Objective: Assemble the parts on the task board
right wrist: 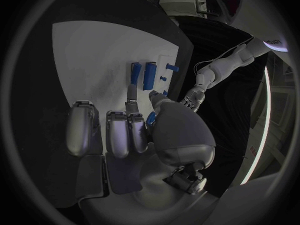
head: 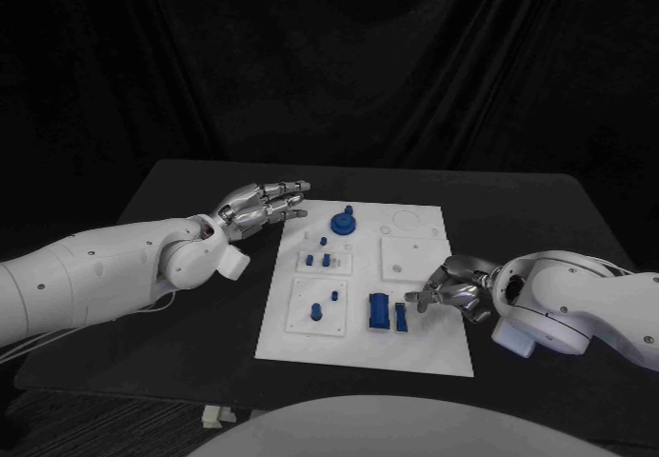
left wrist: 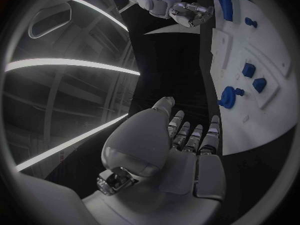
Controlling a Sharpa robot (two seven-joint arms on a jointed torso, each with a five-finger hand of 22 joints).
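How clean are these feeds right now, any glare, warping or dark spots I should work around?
Head view: the task board is evenly lit and the blue parts read clearly, while the backdrop is near black. Left wrist view: bright ceiling strips streak in curves, and the board edge bends with the fisheye. Right wrist view: the right hand covers the middle, and a light strip glares at the rim.

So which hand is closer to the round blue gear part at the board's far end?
Left. The left hand hovers beside the gear part; the right hand sits by the board's near right edge.

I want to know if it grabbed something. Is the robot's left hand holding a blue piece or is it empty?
Empty. The left hand hovers by the far left corner of the task board, fingers stretched out with nothing in them; the left wrist view shows the same.
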